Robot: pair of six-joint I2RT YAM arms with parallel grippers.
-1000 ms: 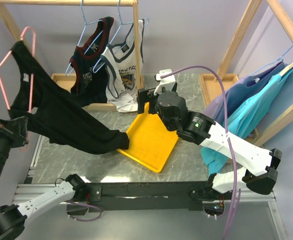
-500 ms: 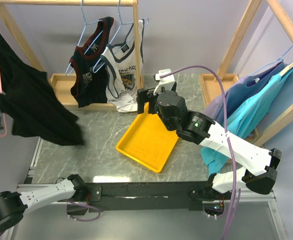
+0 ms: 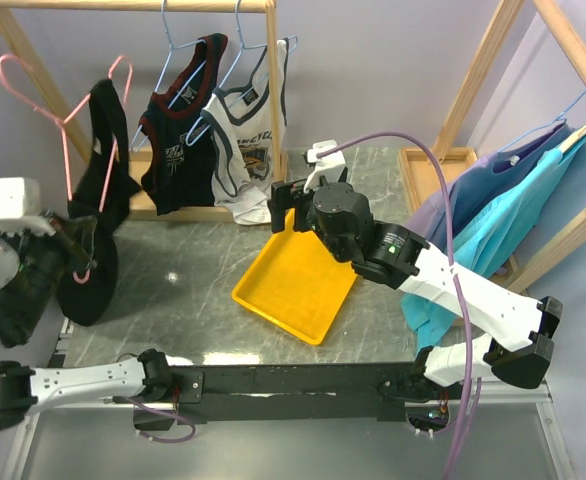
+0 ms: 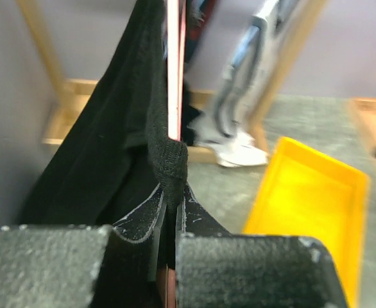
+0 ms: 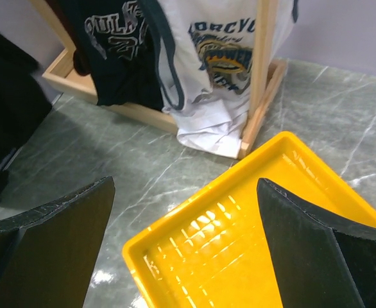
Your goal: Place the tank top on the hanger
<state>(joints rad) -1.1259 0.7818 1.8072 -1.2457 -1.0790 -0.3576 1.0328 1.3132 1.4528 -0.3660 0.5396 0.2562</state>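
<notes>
Black tank top [image 3: 103, 200] draped on pink hanger [image 4: 176, 64], my left pincer [image 4: 169, 212] clamped on hanger, right pincer [image 5: 185, 250] wide above tray [image 3: 293, 290]

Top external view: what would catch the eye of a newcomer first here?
The black tank top hangs from the pink hanger at the far left, gripped in the left arm's shut jaws. The bright yellow tray lies mid-table, under the right arm's open jaws.

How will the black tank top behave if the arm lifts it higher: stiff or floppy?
Probably floppy: the tank top hangs in limp folds from the hanger. Likely light, since the thin wire shows no sag under it. It may swing when moved.
</notes>
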